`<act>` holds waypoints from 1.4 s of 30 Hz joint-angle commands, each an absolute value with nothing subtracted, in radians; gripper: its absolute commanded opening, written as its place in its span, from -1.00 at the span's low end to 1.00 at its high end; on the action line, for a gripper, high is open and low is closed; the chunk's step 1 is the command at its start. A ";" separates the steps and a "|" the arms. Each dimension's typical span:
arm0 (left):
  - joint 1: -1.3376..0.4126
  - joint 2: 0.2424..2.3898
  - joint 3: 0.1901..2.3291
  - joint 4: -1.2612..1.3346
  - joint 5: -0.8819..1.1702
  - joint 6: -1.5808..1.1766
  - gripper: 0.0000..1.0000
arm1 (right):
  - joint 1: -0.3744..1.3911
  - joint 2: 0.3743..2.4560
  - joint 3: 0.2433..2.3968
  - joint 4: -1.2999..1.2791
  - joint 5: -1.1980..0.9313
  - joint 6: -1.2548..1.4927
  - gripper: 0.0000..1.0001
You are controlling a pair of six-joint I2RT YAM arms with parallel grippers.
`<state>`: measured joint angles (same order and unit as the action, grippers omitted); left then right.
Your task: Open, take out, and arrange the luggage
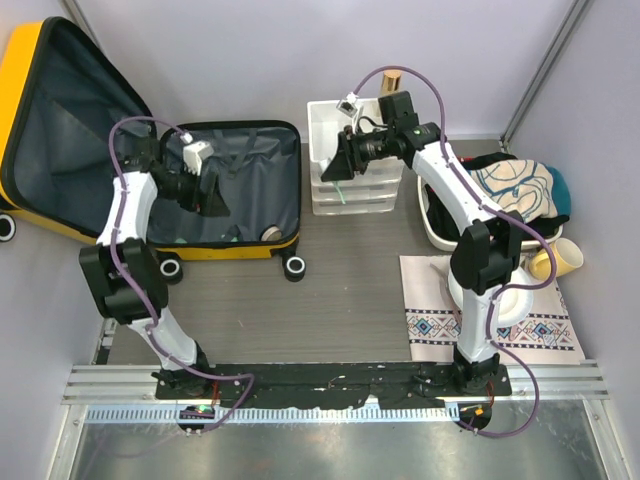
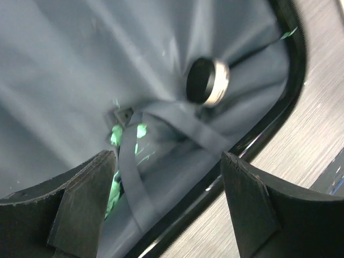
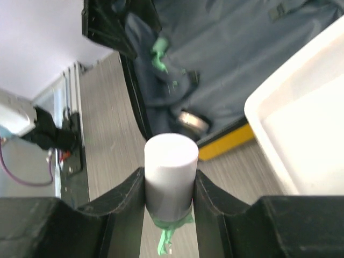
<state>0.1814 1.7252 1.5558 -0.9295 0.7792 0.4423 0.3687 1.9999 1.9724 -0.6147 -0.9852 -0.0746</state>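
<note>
Taking things out looks like the step in hand, because the big yellow hard plastic suitcase already lies wide open. Its grey cloth inside is right under the jaws of the left gripper. The white plastic box of drawers sits just off to one side of the jaws of the right gripper.

The left jaws are spread apart with nothing between them. The right jaws squeeze a small white round tube. It stands up between them, with a bit of green stuck at its bottom end.

A little round silver tin lies on the grey cloth, ahead of the left jaws and a bit to one side, not touching them. Something green peeks out by a grey strap, just ahead of the left jaws.

Next, I think the left jaws need to go down around the tin and close. The right jaws need to set the tube in the box of drawers and let go.
</note>
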 commanded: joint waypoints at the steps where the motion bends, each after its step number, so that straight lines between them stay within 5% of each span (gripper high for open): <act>1: 0.207 1.808 1.605 -1.162 0.736 0.765 0.64 | 0.362 2.037 2.126 -1.007 -0.959 -0.423 -0.98; 7: 0.206 1.885 1.601 -1.184 0.713 0.881 0.61 | 0.362 2.121 2.292 -1.305 -0.896 -0.587 -0.98; 21: 0.025 2.022 1.818 -1.152 0.794 0.957 0.65 | 0.364 2.149 2.293 -1.284 -0.833 -0.540 -0.99; 30: -0.158 2.128 1.939 -1.385 0.729 1.500 0.68 | 0.362 2.135 2.287 -1.304 -0.808 -0.575 -0.98; 42: -0.179 2.115 1.764 -1.338 0.574 1.908 0.66 | 0.360 2.071 2.207 -1.270 -0.801 -0.604 -0.99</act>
